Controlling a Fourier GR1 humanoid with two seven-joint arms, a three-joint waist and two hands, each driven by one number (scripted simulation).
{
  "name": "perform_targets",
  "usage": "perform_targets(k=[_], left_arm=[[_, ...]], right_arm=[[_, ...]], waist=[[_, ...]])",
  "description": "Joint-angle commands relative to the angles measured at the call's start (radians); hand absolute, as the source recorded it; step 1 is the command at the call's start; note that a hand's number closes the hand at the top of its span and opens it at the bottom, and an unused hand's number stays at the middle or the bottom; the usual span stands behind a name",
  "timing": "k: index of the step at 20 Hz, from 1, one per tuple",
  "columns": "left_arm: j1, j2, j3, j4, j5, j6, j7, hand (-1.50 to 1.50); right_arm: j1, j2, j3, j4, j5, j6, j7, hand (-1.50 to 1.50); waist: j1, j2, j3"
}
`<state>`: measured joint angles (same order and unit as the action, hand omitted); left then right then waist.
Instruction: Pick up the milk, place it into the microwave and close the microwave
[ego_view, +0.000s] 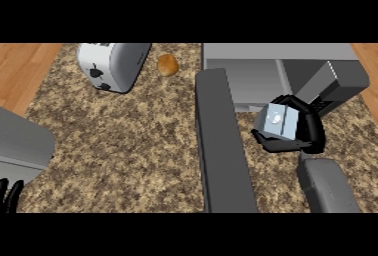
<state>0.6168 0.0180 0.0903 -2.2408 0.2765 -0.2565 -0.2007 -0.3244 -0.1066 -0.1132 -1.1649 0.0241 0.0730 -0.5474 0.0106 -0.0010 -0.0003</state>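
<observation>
The right hand (295, 131) has its fingers and thumb curled round the milk (277, 120), holding the carton tilted just in front of the open microwave (280, 62). The microwave door (221, 145) stands swung out toward the view's lower edge, left of the hand. The left hand (10, 195) rests at the lower left edge, fingers straight and holding nothing. A toaster (111, 65) and a potato (168, 65) sit on the counter (125, 145), well apart from the milk.

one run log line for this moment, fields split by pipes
right hand: shut on milk | near open microwave | door: open | left hand: resting open, lower left
</observation>
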Motion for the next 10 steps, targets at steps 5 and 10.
perform_targets(k=[5,10], left_arm=[[-0.049,0.028,0.068,0.064,0.035,-0.027,0.011,-1.5],[-0.076,-0.007,0.03,0.037,0.005,-0.005,0.029,-1.5]], right_arm=[[-0.273,0.007,-0.028,0.299,0.058,-0.096,0.03,1.5],[-0.448,0.005,-0.062,0.547,0.077,-0.126,-0.057,1.5]], waist=[[0.008,0.004,0.001],[0.016,0.008,0.001]])
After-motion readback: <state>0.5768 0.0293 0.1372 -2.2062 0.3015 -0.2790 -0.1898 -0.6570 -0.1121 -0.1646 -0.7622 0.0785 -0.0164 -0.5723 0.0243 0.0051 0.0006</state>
